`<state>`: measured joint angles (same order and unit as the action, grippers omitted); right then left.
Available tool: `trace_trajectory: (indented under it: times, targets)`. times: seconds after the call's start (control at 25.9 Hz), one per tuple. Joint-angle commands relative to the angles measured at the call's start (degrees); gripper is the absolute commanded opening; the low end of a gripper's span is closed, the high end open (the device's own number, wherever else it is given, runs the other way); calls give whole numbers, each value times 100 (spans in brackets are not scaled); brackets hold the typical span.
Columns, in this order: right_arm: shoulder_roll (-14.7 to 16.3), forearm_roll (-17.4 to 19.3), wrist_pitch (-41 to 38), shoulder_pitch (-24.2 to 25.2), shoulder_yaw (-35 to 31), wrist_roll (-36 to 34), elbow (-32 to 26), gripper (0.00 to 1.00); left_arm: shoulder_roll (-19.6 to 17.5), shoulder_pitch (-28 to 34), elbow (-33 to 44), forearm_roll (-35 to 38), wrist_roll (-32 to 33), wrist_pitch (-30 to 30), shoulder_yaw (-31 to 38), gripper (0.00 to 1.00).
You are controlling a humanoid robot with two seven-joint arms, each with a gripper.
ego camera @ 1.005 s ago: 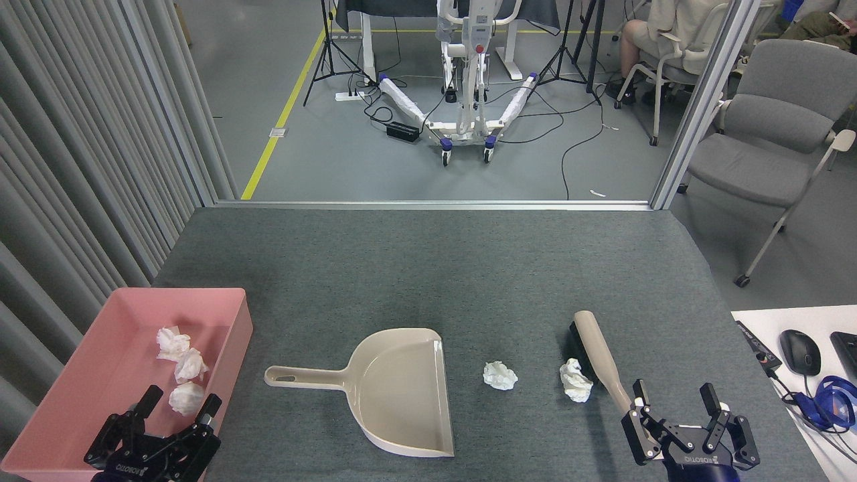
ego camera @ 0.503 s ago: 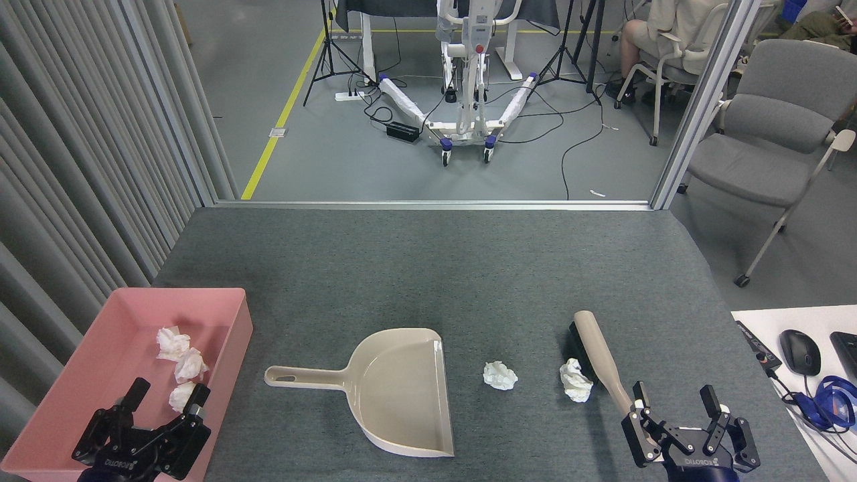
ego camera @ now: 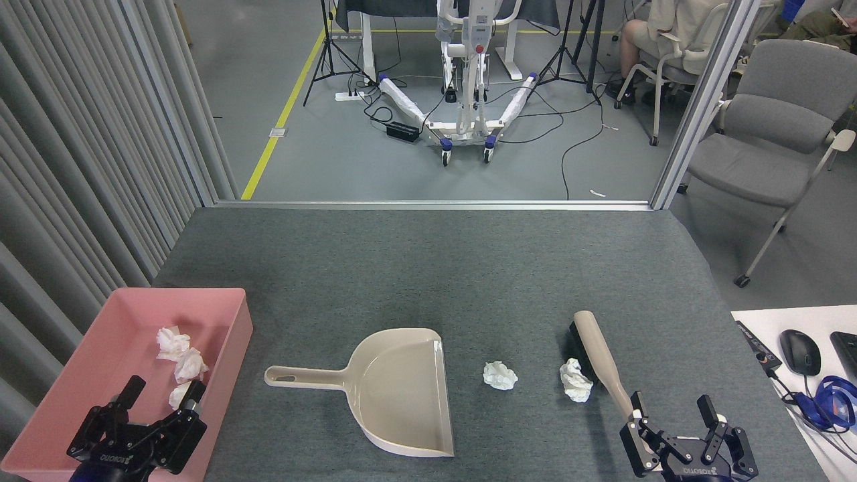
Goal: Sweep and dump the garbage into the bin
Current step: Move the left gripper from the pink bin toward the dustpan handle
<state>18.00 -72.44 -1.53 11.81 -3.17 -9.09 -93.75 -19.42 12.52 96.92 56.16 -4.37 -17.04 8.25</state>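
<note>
Two wads of white garbage lie on the grey table: one wad (ego camera: 500, 375) just right of the beige dustpan (ego camera: 395, 391), the other (ego camera: 576, 380) against the beige brush (ego camera: 598, 355). More wads (ego camera: 181, 358) lie in the pink bin (ego camera: 80, 375) at the near left. Over the bin's near end hangs my left gripper (ego camera: 163, 391), open and empty. At the bottom right my right gripper (ego camera: 671, 404) is open and empty too, just beyond the near tip of the brush handle.
A white desk (ego camera: 803, 321) with a mouse, cables and a coiled blue cable adjoins the table's right edge. Grey slatted panels stand along the left. Beyond the far edge are a grey chair (ego camera: 770, 134), tripods, a wheeled frame and a seated person.
My left gripper has moved slightly leftward over the bin. My right gripper has sunk slightly lower in view. The wads, dustpan and brush have not moved.
</note>
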Motion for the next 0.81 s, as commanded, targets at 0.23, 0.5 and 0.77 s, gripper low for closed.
trace_trajectory:
  times: [0.23, 0.5, 0.77]
  targets:
    - [10, 11, -23, 50, 10, -32, 190, 98, 0, -127, -6, 9, 235, -9, 9, 100]
    - [-34, 28, -14, -3, 124, -58, 436, 98, -18, -153, -6, 9, 235, -9, 9, 100]
    - [-95, 37, -23, -21, 238, -146, 621, 98, -36, -241, -103, 9, 235, -9, 36, 100]
